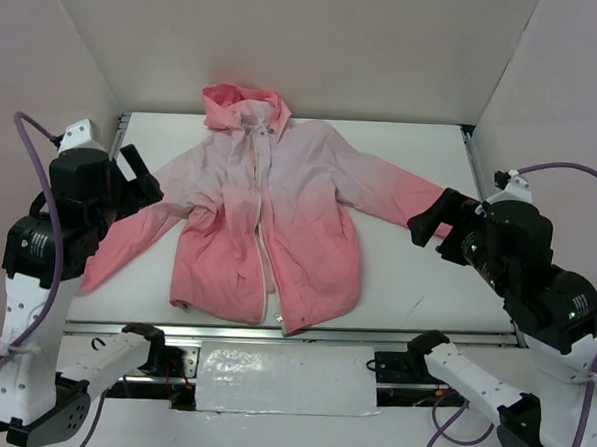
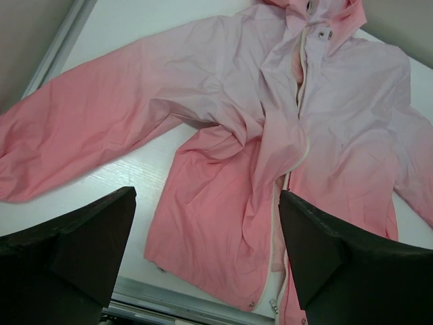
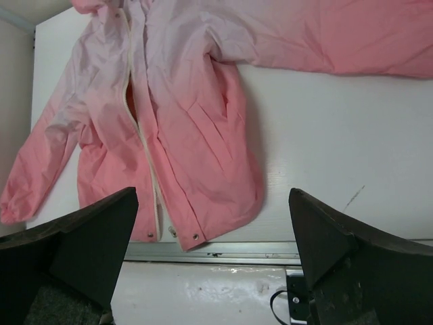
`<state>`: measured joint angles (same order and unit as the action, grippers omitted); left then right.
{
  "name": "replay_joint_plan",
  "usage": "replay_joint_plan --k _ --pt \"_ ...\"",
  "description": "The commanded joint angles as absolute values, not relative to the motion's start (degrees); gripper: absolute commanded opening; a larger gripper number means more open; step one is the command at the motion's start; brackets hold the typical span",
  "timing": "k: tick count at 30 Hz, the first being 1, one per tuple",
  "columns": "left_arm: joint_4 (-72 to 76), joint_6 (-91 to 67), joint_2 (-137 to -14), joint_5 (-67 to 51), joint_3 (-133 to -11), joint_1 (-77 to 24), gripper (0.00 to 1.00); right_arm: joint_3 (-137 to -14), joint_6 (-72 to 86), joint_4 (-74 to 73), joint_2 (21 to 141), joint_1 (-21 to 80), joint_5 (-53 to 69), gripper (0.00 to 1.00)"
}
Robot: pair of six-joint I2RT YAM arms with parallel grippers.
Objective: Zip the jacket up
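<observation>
A pink hooded jacket (image 1: 279,222) lies front-up and spread flat on a white table (image 1: 416,280) between two robot arms. Its hood (image 1: 247,106) points toward the far wall and its hem toward the arm bases.

In the top view, the cuff of the sleeve (image 1: 390,193) on the right arm's side is hidden behind the right gripper (image 1: 431,222). The left wrist camera cuts off most of the hood.

The pale zipper (image 1: 262,212) runs down the front, and the two edges part slightly near the hem. How far up the teeth are joined is hard to make out, and the slider cannot be picked out.

The left gripper (image 1: 141,178) hangs near the other sleeve (image 1: 138,230), raised off the cloth. Its fingers (image 2: 88,237) are spread wide apart and hold nothing. The right gripper's fingers (image 3: 338,244) are likewise wide apart and empty, poised above the table beside the jacket. The lower parts of all four fingers run out of the wrist frames.
</observation>
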<state>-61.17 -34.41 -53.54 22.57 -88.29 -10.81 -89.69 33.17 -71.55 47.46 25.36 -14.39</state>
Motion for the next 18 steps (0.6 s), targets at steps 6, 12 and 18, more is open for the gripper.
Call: replay_joint_plan --k 6,12,18 --pt "-57.8 -31.6 -54.1 18.5 -86.0 -13.9 1.00 -87.2 29.5 -68.7 50.3 25.8 -7.6 1.00" --pt "-55.2 -28.8 -53.5 15.4 -78.6 -14.1 0.99 -79.0 40.0 -62.7 62.1 47.1 -8.6 1.00" --pt "-59.0 -29.6 -54.7 12.7 -81.1 -14.1 0.99 -74.4 51.1 -51.7 81.6 58.8 -13.9 0.91"
